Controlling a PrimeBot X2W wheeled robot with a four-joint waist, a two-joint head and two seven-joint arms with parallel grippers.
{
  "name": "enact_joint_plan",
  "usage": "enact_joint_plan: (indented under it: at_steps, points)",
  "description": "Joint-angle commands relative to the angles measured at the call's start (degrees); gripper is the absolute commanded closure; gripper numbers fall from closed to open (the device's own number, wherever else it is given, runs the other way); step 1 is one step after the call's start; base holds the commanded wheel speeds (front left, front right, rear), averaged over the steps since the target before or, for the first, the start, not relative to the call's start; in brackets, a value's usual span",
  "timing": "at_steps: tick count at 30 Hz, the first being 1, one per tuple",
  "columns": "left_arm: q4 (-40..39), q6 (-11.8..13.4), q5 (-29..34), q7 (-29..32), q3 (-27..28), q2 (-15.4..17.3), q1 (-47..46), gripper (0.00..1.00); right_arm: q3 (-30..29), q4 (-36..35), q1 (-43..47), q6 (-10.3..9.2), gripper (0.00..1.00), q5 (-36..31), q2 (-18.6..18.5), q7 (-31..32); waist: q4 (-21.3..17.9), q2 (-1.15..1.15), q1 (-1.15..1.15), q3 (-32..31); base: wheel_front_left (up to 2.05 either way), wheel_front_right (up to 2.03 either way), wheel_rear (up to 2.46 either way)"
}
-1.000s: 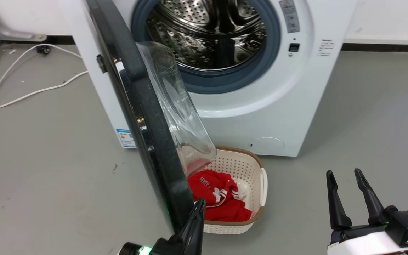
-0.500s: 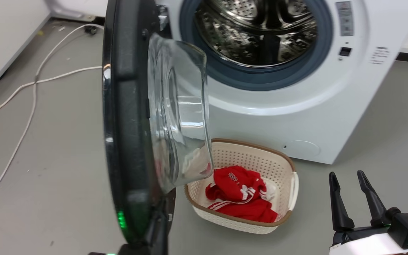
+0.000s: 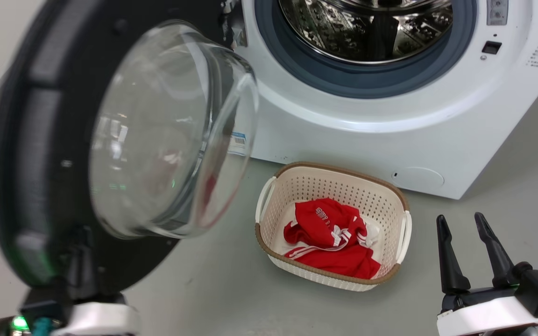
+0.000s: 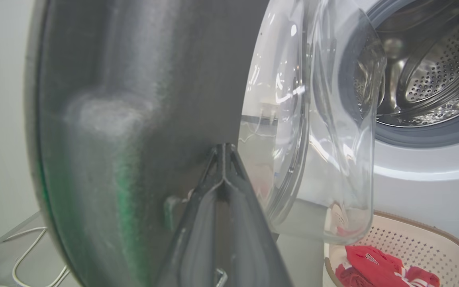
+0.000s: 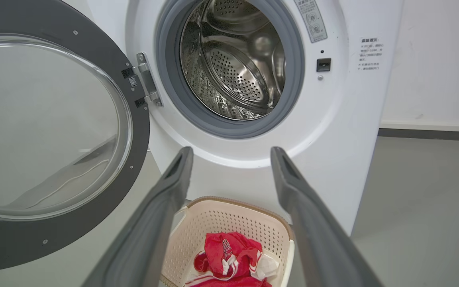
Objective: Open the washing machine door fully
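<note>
Head view: the door (image 3: 31,140) stands wide open at the left, its inner face and bulging glass bowl turned toward the camera, hinged on the left side of the washer (image 3: 343,135). The steel drum (image 3: 367,28) lies exposed inside its grey-blue gasket (image 3: 297,65). On the grey floor (image 3: 213,289) just in front of the washer sits a cream perforated basket (image 3: 334,168) holding a red garment (image 3: 334,238) with white stripes, to the right of the door's lower edge and apart from it. The right pincer (image 3: 459,217) hovers at the lower right, released, its fingers apart and holding nothing, well clear of basket and door.

Left wrist view: the left pincer (image 4: 223,149) is clenched, its two fingers meeting at the tips with nothing between them, set against the door's dark inner ring beside the glass bowl. It is too blurred to tell whether the tips touch the ring. A white cable (image 4: 26,255) trails on the floor beyond the door's rim. The basket shows at the lower right, below the bowl.

Right wrist view: the spread fingers frame the washer's front. The door hangs from a metal hinge (image 5: 146,83) at the left of the opening, clear of the drum mouth. The basket stands directly below the opening, between the fingers.
</note>
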Motion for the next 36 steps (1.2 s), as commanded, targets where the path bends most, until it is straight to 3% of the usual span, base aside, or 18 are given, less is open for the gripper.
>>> enact_joint_plan:
  at_steps: [1, 13, 16, 17, 25, 30, 36]
  points:
    - [1.26, -0.43, -0.97, -0.25, 2.03, 0.58, -1.26, 1.0, -0.08, -0.29, -0.66, -0.02, 0.0, 0.02, 0.0, 0.33, -0.43, 0.0, 0.0, 0.67, 0.0, 0.0, 0.0]
    - [12.28, -7.88, -3.46, -0.26, 20.77, 1.72, -7.64, 1.0, -0.57, -0.59, -2.55, -0.02, 0.0, -0.3, -1.44, 1.02, -3.14, 0.0, 0.0, 4.2, 0.0, 0.0, 0.0]
    - [15.73, -10.3, -2.87, -0.27, 24.0, 1.77, -9.59, 1.0, -0.66, -0.73, -2.92, -0.02, 0.0, -0.76, -1.42, 0.94, -3.57, 0.0, 0.0, 4.79, 0.0, 0.0, 0.0]
    - [19.65, -12.62, -2.18, -0.27, 26.31, 2.07, -11.65, 1.0, -0.59, -0.86, -3.39, -0.02, 0.0, -0.93, -1.35, 1.05, -3.93, 0.0, 0.0, 5.16, 0.0, 0.0, 0.0]
    - [26.86, -17.09, 0.43, -0.27, 31.45, 1.77, -15.74, 1.0, -0.09, -0.16, -3.89, -0.02, 0.0, -0.61, -1.46, 0.83, -5.09, 0.0, 0.0, 5.42, 0.0, 0.0, 0.0]
    - [25.36, -17.8, 3.11, -0.27, 34.14, -1.57, -13.42, 1.0, -0.3, 0.75, -3.71, -0.02, 0.0, -0.4, -1.05, 0.47, -5.88, 0.0, 0.0, 4.22, 0.0, 0.0, 0.0]
    - [18.82, -18.9, 6.82, -0.28, 37.14, -8.43, -7.38, 1.0, -0.63, 2.28, -2.51, -0.02, 0.0, -0.23, -0.45, -0.11, -6.08, 0.0, 0.0, 1.2, 0.0, 0.0, 0.0]
